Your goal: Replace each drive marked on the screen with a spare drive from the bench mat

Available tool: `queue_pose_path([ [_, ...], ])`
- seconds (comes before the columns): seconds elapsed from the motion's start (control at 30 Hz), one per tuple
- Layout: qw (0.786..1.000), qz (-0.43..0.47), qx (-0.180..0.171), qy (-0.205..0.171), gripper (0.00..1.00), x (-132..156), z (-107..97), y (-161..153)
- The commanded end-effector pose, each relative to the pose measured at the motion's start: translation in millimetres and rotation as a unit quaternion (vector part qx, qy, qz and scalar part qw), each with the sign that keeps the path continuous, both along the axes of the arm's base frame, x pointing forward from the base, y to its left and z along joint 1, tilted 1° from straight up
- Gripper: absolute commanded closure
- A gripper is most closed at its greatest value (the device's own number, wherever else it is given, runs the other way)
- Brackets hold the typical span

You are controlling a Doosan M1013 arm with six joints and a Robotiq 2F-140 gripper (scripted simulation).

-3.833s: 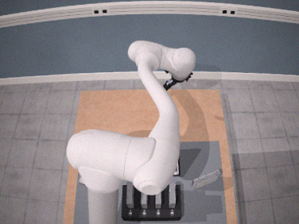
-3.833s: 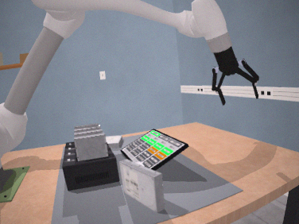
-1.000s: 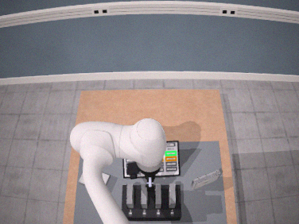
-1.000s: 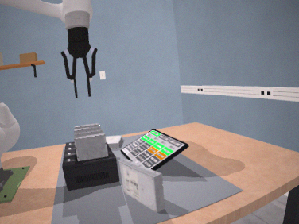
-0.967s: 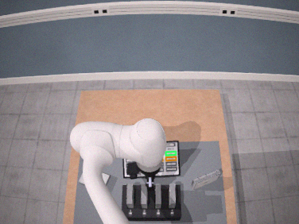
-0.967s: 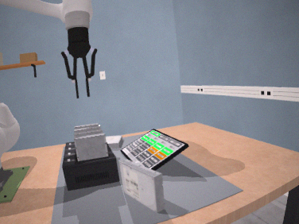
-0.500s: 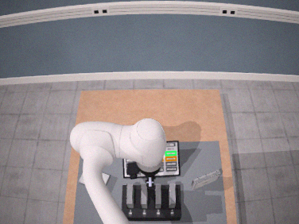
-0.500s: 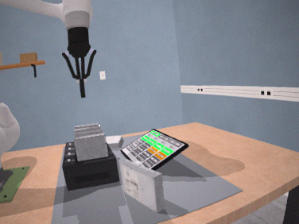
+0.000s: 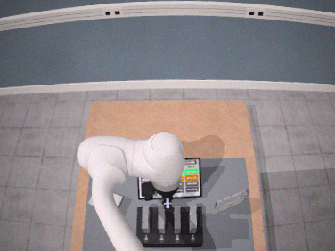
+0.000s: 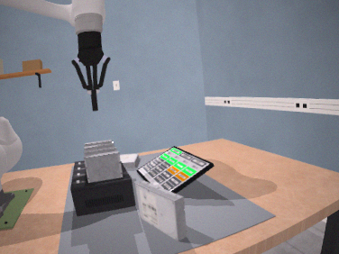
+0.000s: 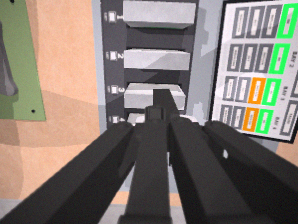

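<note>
The black dock (image 10: 101, 191) stands on the grey mat with several grey drives (image 10: 103, 163) upright in its bays. In the wrist view the bays are numbered, and the bay 3 drive (image 11: 150, 95) sits just beyond my fingertips. The bay 4 drive is mostly hidden behind them. The tilted screen (image 10: 175, 167) shows orange cells (image 11: 257, 91) in the rows for bay 3 and bay 4. My gripper (image 10: 94, 96) is shut on nothing, high above the dock. One spare drive (image 10: 160, 209) leans on edge on the mat in front of the screen. A second pale drive (image 10: 130, 158) lies behind the dock.
The green base plate (image 10: 13, 203) of the arm lies left of the dock. In the overhead view the arm (image 9: 134, 165) covers the mat's left part. The spare drive (image 9: 232, 199) lies right of the dock (image 9: 169, 224). A wooden wall shelf (image 10: 24, 71) hangs at the far left.
</note>
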State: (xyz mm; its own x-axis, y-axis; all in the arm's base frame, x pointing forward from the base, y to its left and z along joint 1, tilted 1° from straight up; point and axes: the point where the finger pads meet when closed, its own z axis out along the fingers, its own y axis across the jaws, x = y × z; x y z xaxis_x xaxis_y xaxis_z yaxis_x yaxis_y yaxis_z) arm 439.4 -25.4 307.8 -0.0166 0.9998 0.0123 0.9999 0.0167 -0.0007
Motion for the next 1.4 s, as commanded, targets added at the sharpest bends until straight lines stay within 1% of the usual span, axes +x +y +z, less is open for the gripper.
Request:
queue_pose_path([
  [0.0, 0.999, 0.050, 0.000, -0.001, 0.90, 7.2, -1.1, 7.1],
  [0.07, 0.994, 0.110, 0.000, -0.002, 0.90, 15.1, -3.3, 16.0],
  [0.13, 0.984, 0.181, 0.000, -0.003, 0.90, 25.2, -6.4, 28.1],
  [0.23, 0.970, 0.244, -0.001, -0.004, 0.90, 43.3, -12.7, 52.6],
  [0.33, 0.949, 0.315, -0.002, -0.004, 0.90, 62.9, -21.0, 84.2],
  [0.43, 0.923, 0.384, -0.003, -0.005, 0.90, 80.1, -30.5, 118.9],
  [0.5, 0.923, 0.384, -0.003, -0.005, 0.90, 80.1, -30.5, 118.9],
  [0.53, 0.894, 0.448, -0.004, -0.006, 0.90, 87.0, -34.7, 134.1],
  [0.63, 0.863, 0.505, -0.004, -0.007, 0.90, 101.0, -45.7, 173.0],
  [0.8, 0.795, 0.607, -0.006, -0.008, 0.90, 114.7, -62.2, 229.2],
  [0.9, 0.748, 0.664, -0.007, -0.009, 0.90, 118.4, -69.2, 252.2],
  [1.0, 0.696, 0.718, -0.008, -0.009, 0.90, 120.0, -73.3, 265.4],
  [1.07, 0.696, 0.718, -0.008, -0.009, 0.90, 120.0, -73.3, 265.4],
  [1.1, 0.644, 0.765, -0.010, -0.009, 0.90, 120.3, -74.0, 267.8],
  [1.17, 0.614, 0.789, -0.011, -0.009, 0.90, 120.5, -74.7, 270.1],
  [1.23, 0.579, 0.815, -0.012, -0.009, 0.90, 120.6, -74.9, 270.5],
  [1.27, 0.560, 0.828, -0.012, -0.008, 0.11, 120.6, -74.9, 270.5],
  [1.37, 0.503, 0.864, -0.014, -0.007, 0.11, 120.6, -74.9, 270.5],
])
